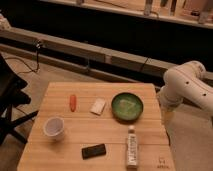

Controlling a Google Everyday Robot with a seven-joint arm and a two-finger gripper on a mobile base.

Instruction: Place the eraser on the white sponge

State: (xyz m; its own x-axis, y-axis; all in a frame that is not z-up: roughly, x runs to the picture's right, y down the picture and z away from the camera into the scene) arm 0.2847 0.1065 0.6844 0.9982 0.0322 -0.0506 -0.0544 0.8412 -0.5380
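The eraser (94, 150), a flat black block, lies near the front edge of the wooden table (60, 92), a little left of centre. The white sponge (98, 106), a small off-white pad, lies farther back at mid-table, just left of the green bowl (127, 106). The two are well apart. My white arm (186, 87) bends in beside the table's right edge. The gripper is in view, just right of the green bowl and well above the table.
A white cup (54, 127) stands at the left front. A small orange object (73, 102) lies left of the sponge. A white tube (131, 147) lies right of the eraser. A black chair (9, 102) stands left of the table.
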